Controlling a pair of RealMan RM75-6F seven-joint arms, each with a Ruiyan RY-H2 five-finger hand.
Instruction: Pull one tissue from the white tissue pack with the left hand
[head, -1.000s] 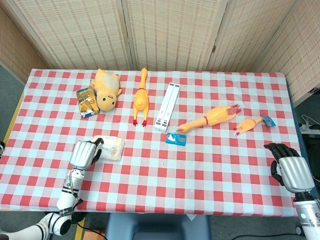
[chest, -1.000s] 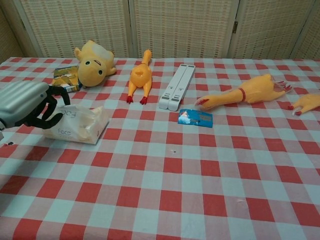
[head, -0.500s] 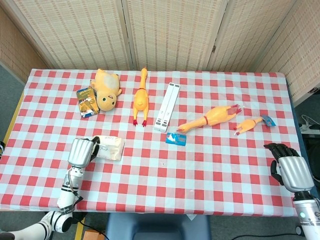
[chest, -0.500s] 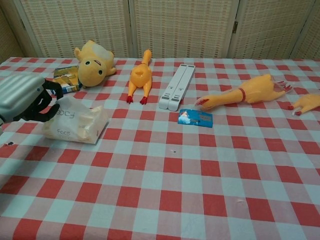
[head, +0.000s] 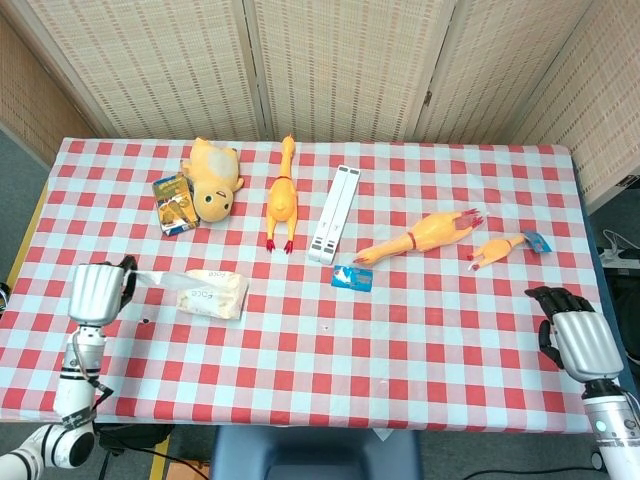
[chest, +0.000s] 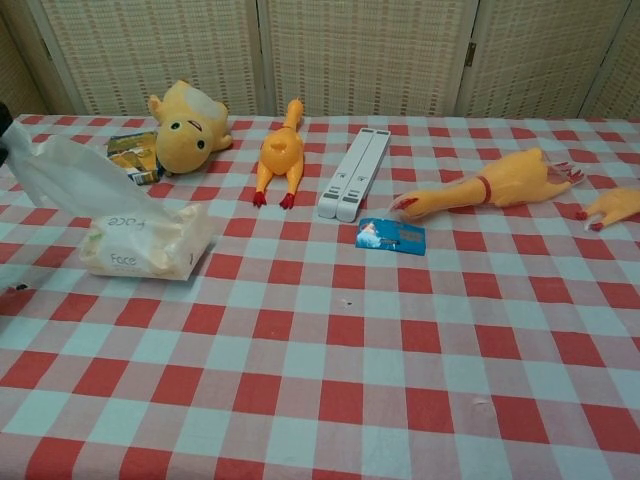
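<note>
Tissue (chest: 62, 168), white and thin, stretches from the top of the white tissue pack (head: 212, 293) out to the left hand (head: 95, 293) at the lower left of the head view; the fingers are pinched on its far end. In the chest view the sheet rises to the left edge of the frame, with only a dark sliver of the hand showing there. The pack lies on the red-and-white checked tablecloth (head: 400, 330), left of centre. Behind it, toward the upper left, sit a yellow plush toy (head: 214, 180) and a small snack packet (head: 174, 203). A rubber chicken (head: 282, 197), a white folded stand (head: 335, 213), a blue card (head: 352, 278) and two more rubber chickens run across the middle. The right hand (head: 575, 335) hangs at the lower right corner, fingers curled, holding nothing.
</note>
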